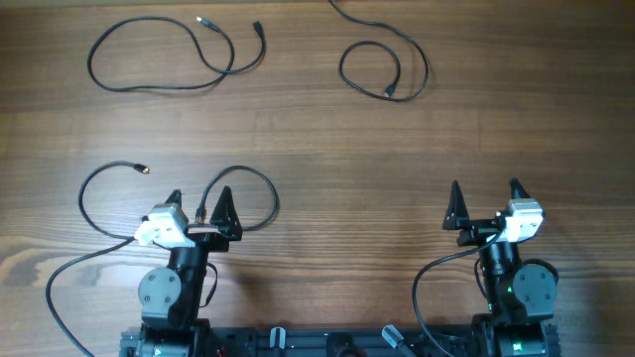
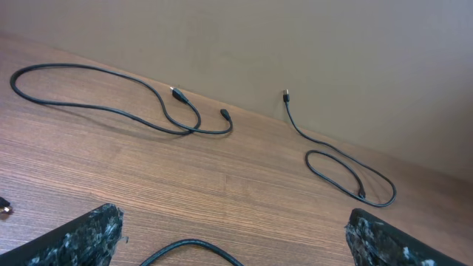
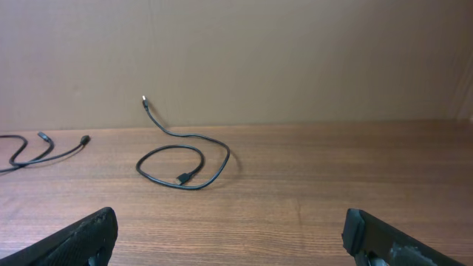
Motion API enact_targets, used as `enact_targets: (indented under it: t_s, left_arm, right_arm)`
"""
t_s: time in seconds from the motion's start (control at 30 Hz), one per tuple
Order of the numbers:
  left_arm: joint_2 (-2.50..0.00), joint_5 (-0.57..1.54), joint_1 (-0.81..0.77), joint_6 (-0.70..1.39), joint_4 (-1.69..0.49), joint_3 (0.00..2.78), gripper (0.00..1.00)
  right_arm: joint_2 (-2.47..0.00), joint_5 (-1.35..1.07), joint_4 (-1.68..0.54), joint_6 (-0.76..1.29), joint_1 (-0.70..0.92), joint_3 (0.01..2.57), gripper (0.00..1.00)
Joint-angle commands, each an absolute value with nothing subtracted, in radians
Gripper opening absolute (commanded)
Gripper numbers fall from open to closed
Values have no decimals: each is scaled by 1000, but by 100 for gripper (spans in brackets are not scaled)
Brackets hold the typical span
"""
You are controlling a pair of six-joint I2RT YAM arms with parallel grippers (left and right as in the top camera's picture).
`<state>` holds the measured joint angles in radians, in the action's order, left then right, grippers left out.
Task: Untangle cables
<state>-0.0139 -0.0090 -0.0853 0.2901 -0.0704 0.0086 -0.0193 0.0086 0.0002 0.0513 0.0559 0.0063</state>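
1. The wooden table is filling pretty much the whole overhead view, grain running side to side.
2. A plain beige wall is standing along the table's far edge in both wrist views.
3. The left arm and right arm are sitting at the near edge, well apart, both pointing toward the far side.
4. The left gripper is hanging with its claw spread wide and gripping nothing. Its speckled dark fingers are poking in at the bottom corners of its own camera.
5. The right gripper is doing the same: claw wide and nothing in it, just bare wood ahead.
6. The far-left cable is lying at the far left as one big loop, crossing over itself near its two ends.
7. The near cable is curling around the left gripper, one loop on each side. One end is lying between the fingers as seen from above, and I can't tell if it's touching them.
8. The far-right cable is lying coiled at the far side, ahead of the right gripper. It's well apart from the other two, with one end rising against the wall.
9. The near cable's other plug tip is resting on bare wood just left of the left gripper.
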Motion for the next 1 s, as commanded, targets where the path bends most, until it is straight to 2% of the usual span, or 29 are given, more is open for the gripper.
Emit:
enact_targets:
  t_s: [0.0, 0.97]
  left_arm:
    - [-6, -8, -89, 270, -74, 6, 100]
    - [-6, -8, -89, 270, -74, 6, 100]
  right_arm:
    - [-4, 19, 7, 52, 51, 5, 98]
    - [-4, 18, 7, 52, 51, 5, 100]
